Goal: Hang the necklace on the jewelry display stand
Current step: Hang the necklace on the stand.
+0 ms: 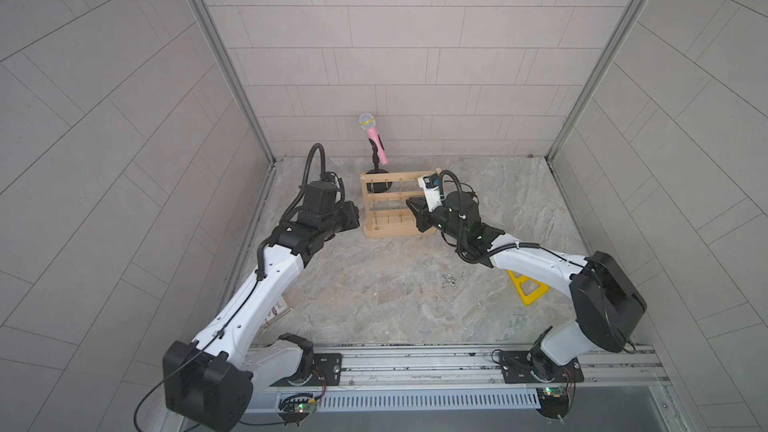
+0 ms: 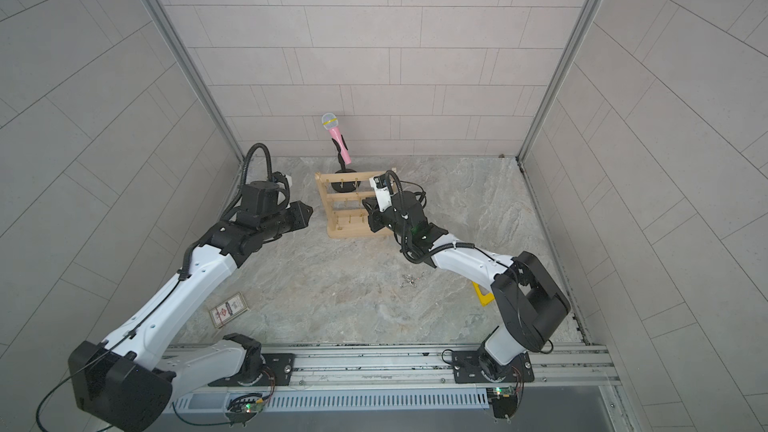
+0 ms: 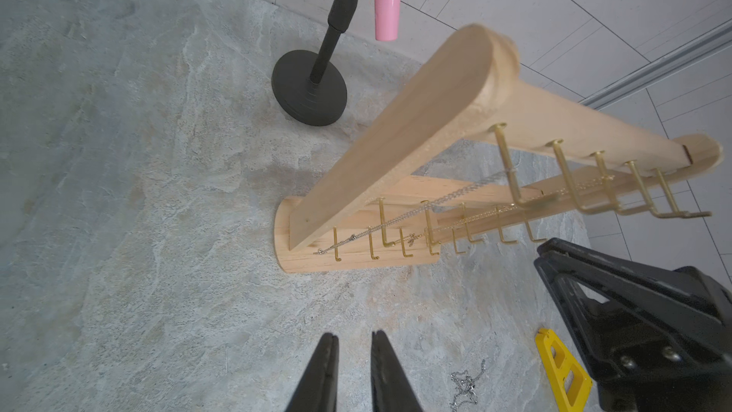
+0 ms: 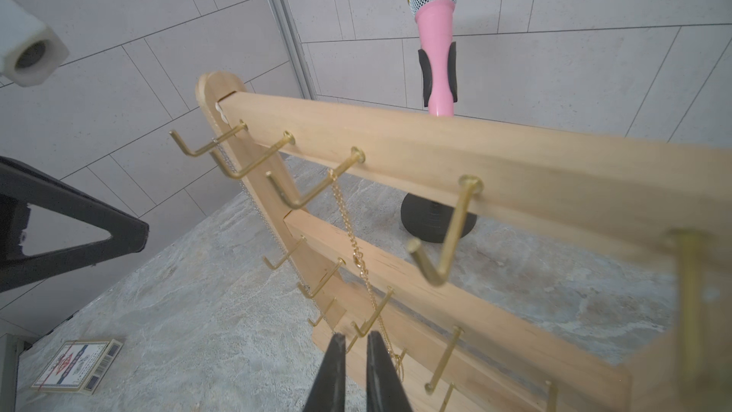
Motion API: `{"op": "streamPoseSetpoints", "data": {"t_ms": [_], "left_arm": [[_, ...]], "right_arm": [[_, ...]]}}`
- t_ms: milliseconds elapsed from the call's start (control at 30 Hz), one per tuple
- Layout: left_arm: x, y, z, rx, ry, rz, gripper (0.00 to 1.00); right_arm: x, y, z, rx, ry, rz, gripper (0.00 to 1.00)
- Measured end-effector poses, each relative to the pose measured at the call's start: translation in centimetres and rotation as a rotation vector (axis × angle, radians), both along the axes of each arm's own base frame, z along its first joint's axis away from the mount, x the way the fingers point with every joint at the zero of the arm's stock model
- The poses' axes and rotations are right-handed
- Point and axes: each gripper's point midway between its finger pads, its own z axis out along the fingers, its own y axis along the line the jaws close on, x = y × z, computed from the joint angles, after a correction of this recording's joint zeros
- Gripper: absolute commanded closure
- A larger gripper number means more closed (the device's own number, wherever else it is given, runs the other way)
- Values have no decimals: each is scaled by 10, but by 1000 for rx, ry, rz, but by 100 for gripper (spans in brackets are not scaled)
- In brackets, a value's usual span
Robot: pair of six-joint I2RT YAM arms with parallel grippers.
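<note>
The jewelry display stand (image 1: 399, 205) (image 2: 353, 205), light wood with brass hooks, stands upright near the back wall. A gold necklace (image 4: 356, 247) hangs from a top-bar hook, and a thin silver chain (image 3: 435, 202) hangs from another. A silver necklace (image 1: 451, 281) (image 2: 411, 280) (image 3: 467, 384) lies bunched on the table, away from both arms. My left gripper (image 3: 354, 336) (image 1: 353, 218) hovers left of the stand, open and empty. My right gripper (image 4: 356, 336) (image 1: 411, 205) is at the stand's front by the lower hooks. Its jaws are narrowly apart with nothing between them.
A pink microphone (image 1: 372, 135) on a black stand rises just behind the rack. A yellow plastic piece (image 1: 528, 288) lies under the right arm. A card box (image 2: 228, 309) lies at the front left. Tiled walls close in three sides.
</note>
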Motion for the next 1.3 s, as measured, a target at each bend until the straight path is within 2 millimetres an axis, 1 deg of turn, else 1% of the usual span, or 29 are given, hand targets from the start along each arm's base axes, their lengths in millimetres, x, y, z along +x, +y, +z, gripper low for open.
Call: {"op": "streamPoseSetpoints", "data": {"t_ms": [233, 500, 600, 733, 967, 1133, 1300], "left_arm": [[1, 3, 0, -1, -2, 1, 79], [1, 4, 1, -2, -3, -1, 79], [1, 4, 1, -2, -4, 0, 79], [1, 4, 2, -1, -8, -1, 79], [2, 5, 2, -2, -10, 2, 79], [2, 5, 1, -3, -10, 2, 79], [2, 5, 1, -4, -11, 1, 80]], "right_arm": [[13, 7, -8, 26, -16, -6, 85], [23, 14, 2, 63, -43, -10, 85], [26, 16, 7, 71, -53, -10, 88], [27, 16, 11, 77, -61, -10, 92], [27, 16, 10, 70, -61, -10, 94], [26, 16, 8, 66, -57, -4, 99], [25, 17, 9, 68, -58, 6, 100]]}}
